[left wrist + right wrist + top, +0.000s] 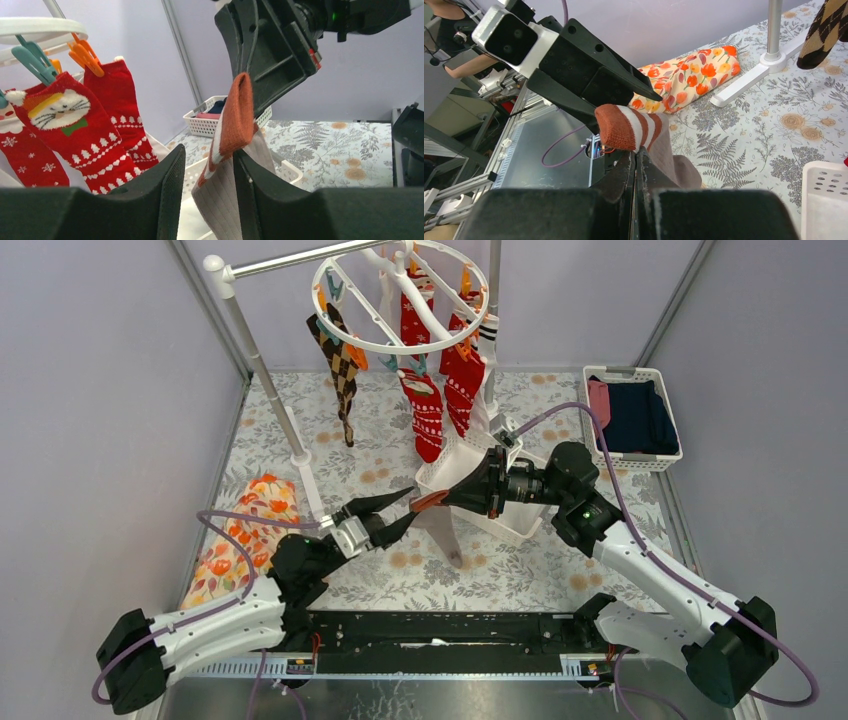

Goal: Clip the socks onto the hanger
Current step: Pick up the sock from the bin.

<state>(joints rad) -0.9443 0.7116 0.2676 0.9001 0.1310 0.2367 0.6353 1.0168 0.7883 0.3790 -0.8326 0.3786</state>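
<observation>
The hanger point(400, 302) is a white ring at the top centre, and an argyle sock point(341, 368) and several red Christmas socks point(426, 418) are clipped to it. My right gripper point(428, 502) is shut on a taupe sock point(631, 127), just under its rust-and-white striped cuff. The sock's body point(446, 532) hangs down toward the table. My left gripper point(209, 165) is open around the same sock point(227, 192). The fabric touches the right finger point(255, 190), with a gap to the left one.
A white slatted basket point(497, 523) stands below the right gripper. At the right, another basket point(665, 455) holds navy and pink clothes. An orange floral cloth point(243, 530) lies at the left, beside the grey pole point(262, 365) and its white foot point(749, 82).
</observation>
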